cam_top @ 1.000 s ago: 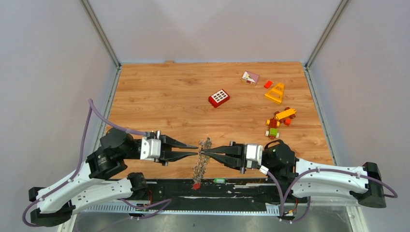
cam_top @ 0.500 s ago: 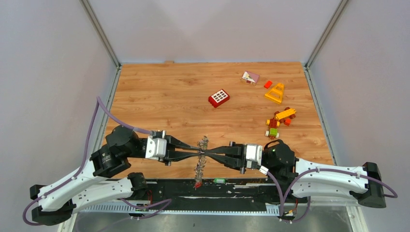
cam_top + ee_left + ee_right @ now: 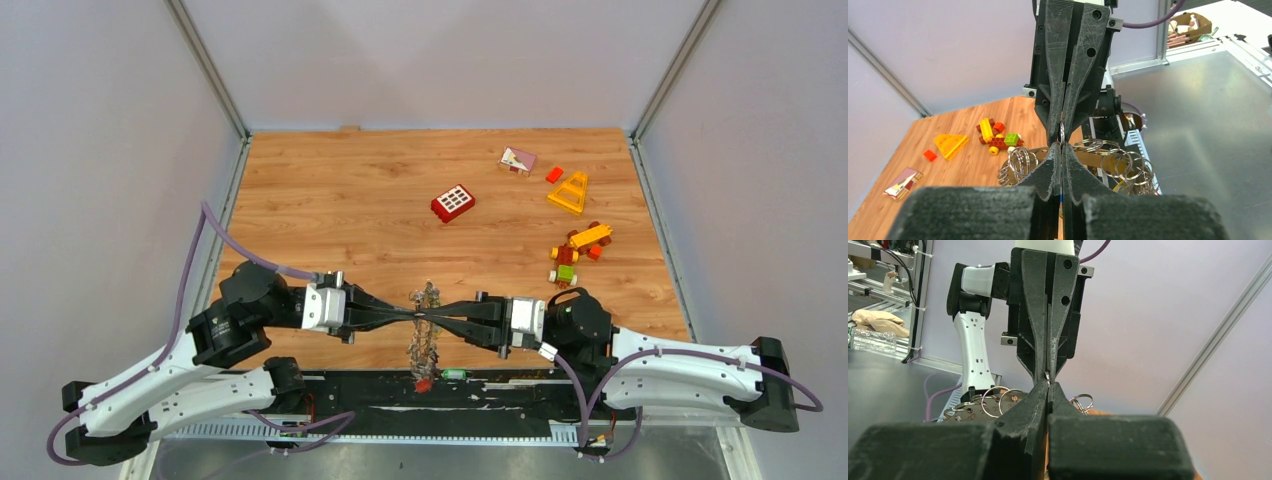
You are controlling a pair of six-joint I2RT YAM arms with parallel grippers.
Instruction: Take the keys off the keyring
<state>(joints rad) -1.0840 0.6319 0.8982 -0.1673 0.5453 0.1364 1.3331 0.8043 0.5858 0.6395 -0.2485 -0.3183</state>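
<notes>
Nearest the arm bases, a red-headed key (image 3: 424, 384) hangs at the low end of the bunch, on the near side of both tools. Just above it the keyring (image 3: 421, 350) shows edge-on, its keys (image 3: 430, 298) fringing it on either side of the tool tips.

The left tool (image 3: 412, 317) and right tool (image 3: 438, 319) meet tip to tip in the middle of the bunch. Each has its fingers pressed together, and in the wrist views each appears to pinch thin metal of the keyring. Wire loops (image 3: 1023, 162) fan out beside the tips.

No key shows lying apart from the bunch, so I judge that 0 keys are off yet and the whole removal is left. Only the 2-sided grip is in place.

Well beyond the tools, toy bricks (image 3: 453, 203) sit on the surface (image 3: 330, 200), untouched.
</notes>
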